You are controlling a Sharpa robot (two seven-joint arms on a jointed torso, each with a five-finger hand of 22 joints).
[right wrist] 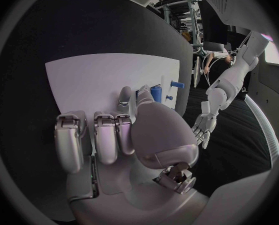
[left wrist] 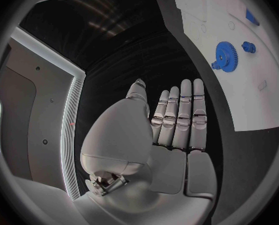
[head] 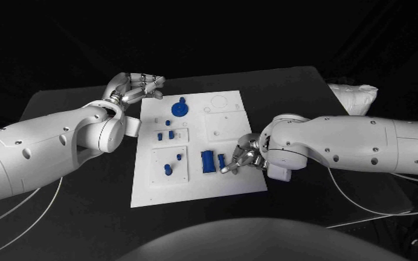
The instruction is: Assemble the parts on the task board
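Several blue parts already sit on the task board, yet I judge more remain. My right hand hovers by a small blue piece near the board's near right; my left hand, released, rests at the far left.

A dark matte tabletop sits against black surroundings; a crumpled white cloth lies at its far corner.
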